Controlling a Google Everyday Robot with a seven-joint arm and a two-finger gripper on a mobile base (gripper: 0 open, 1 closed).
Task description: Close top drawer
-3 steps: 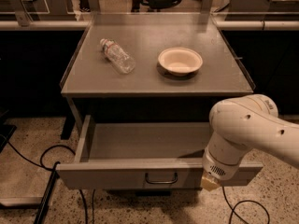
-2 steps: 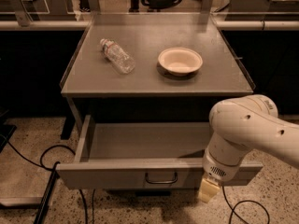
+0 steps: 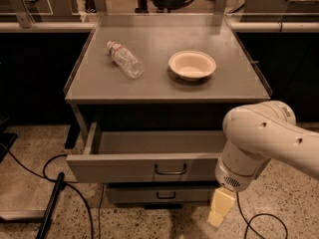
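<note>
Top drawer (image 3: 124,167) open under tabletop (image 3: 159,87); gripper (image 3: 220,212) low right over speckled floor (image 3: 284,195).

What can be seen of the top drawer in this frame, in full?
The top drawer is a wide, shallow grey tray, metal by its look, standing well out from under the cabinet top. Its flat front panel carries a small dark loop handle near the middle. The low left side wall and the tray bottom show behind the panel. The robot's arm hides its right end. The hand hangs below that end; whether it touches the panel cannot be told.
</note>
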